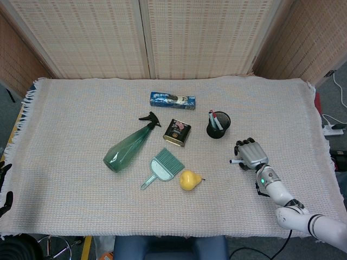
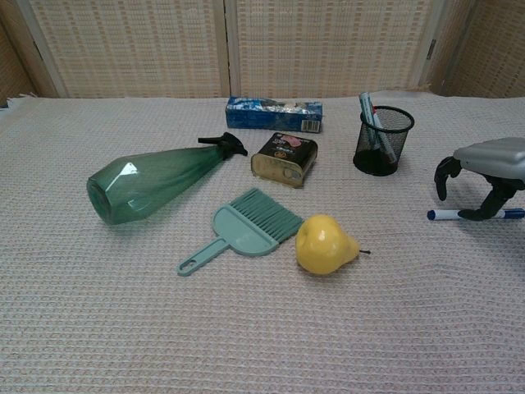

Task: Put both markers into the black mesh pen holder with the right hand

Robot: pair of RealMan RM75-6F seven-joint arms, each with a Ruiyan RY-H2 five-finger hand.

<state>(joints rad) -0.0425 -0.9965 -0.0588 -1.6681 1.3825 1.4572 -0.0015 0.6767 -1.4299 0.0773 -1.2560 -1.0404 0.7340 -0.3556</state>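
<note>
Cloth-covered table, w/ spray bottle, tin, brush, pear, box, pen holder, marker

Your right hand arched over the loose marker, which lay on the tabletop right of the pear. The pen holder stood behind it, markers inside. The brush lay left of the pear, with the tin behind it, the box farther back, and the bottle leftmost.

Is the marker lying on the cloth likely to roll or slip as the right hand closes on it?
The marker looks slim, round and stiff, so it could roll if nudged sideways. The woven cloth probably damps that. Lying flat under the right hand, it offers little height to grip, so a slip seems possible.
</note>
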